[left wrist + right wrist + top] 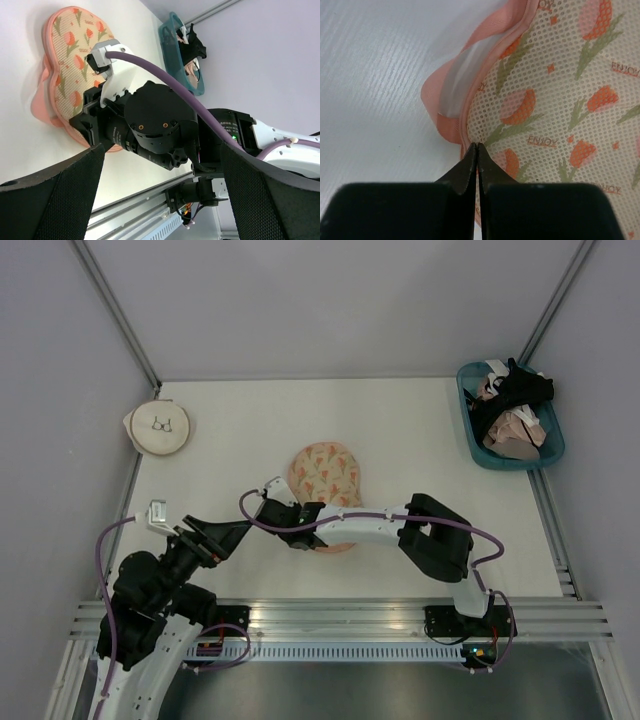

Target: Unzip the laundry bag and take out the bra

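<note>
On the white table [420, 440], right about in the middle, lies the laundry bag [325, 475]. It is flat and peach colored, with little pink-orange flowers on it and a pink edge all the way round. Its near end is hidden under the right arm.

From the right, that arm reaches across to the bag's near-left edge. The right gripper [477, 150] has its two black fingers pressed tight together, with no gap between them. The tips sit right at the pink zipper edge, touching it. I cannot tell if they have pinched a bit of the bag or a zipper tab. Just past the tips the pink edge folds up, and a pale strip [460, 75] shows along the fold. I cannot tell what it is.

Over on the left, the left gripper [232, 532] hangs above the table with its fingers spread wide. It holds nothing. It points at the bag and at the other gripper but is apart from both.

Far back on the left lies a round cream pouch [160, 428] with a bra drawn on it. Far back on the right stands a blue-green basket [472, 430] with a black garment [520, 388] and pinkish clothes [515, 432] piled inside.
</note>
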